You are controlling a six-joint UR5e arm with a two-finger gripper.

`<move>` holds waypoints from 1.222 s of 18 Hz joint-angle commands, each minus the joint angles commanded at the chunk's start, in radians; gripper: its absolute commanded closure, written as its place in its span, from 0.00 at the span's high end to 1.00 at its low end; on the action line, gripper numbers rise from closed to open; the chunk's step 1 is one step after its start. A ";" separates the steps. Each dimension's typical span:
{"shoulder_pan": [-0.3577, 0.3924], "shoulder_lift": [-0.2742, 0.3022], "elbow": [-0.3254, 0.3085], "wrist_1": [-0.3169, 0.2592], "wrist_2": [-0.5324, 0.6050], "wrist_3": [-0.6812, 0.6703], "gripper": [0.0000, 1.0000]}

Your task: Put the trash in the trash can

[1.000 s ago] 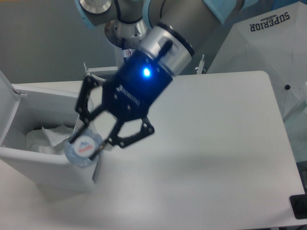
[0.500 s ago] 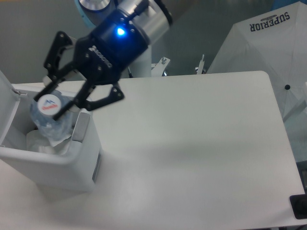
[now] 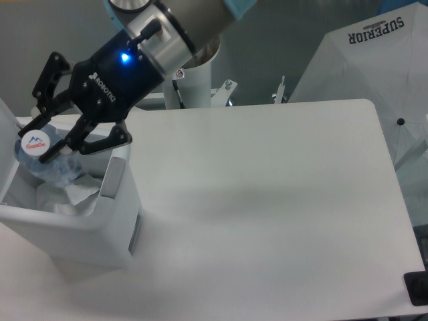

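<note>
My gripper (image 3: 41, 142) is shut on the crushed clear bluish plastic bottle (image 3: 55, 167), gripping it just below its white cap (image 3: 35, 142). The bottle hangs over the open white trash can (image 3: 87, 231) at the left, its lower end still above the white liner bag (image 3: 63, 198). The can's hinged lid (image 3: 8, 144) stands up at the far left, and the grey latch (image 3: 112, 177) is on the right rim. The crumpled wrapper with green print is not visible.
The white table (image 3: 267, 200) stretches right of the can. A white folded umbrella marked SUPERIOR (image 3: 374, 60) stands at the back right. A dark object (image 3: 418, 287) sits at the table's lower right corner. The arm's white base column (image 3: 194, 80) stands behind the table.
My gripper carried the bottle left and back, from above the can's front right corner to over its open mouth. The bottle now hangs above the liner.
</note>
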 joint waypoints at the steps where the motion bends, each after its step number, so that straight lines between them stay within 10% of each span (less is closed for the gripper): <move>1: 0.000 0.002 -0.014 0.002 0.000 0.011 0.04; 7: -0.002 0.002 -0.058 0.006 0.000 0.020 0.18; 10: -0.002 -0.008 -0.058 0.006 0.002 0.020 0.56; 12: -0.002 -0.011 -0.058 0.006 0.002 0.022 0.99; 22: 0.113 -0.005 -0.071 0.009 0.009 0.100 1.00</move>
